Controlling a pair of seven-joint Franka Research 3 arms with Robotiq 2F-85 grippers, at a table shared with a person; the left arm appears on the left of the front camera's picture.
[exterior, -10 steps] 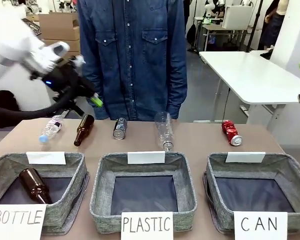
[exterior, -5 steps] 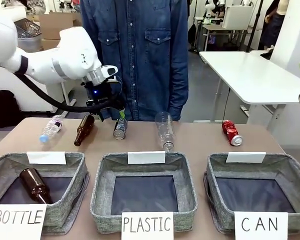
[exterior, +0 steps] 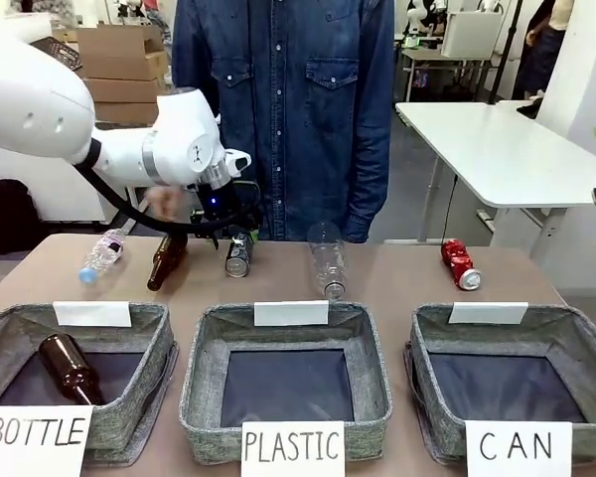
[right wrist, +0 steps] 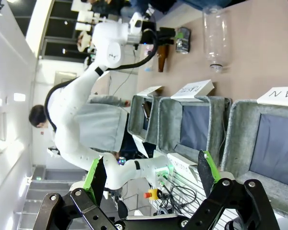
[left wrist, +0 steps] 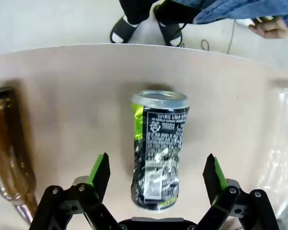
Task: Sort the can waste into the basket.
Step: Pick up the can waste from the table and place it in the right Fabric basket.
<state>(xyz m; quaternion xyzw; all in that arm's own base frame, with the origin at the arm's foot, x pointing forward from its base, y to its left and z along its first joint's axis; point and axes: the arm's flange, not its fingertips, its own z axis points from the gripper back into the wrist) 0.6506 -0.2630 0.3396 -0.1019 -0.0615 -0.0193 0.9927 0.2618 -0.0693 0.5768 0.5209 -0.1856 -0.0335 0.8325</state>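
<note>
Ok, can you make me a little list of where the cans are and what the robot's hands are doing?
dark can: lying on the table between a brown bottle and a clear bottle
left gripper: open, one finger on each side of the dark can, not gripping it
red can: lying on the table behind the CAN basket
CAN basket: no can inside yet
right gripper: open, holding nothing
</note>
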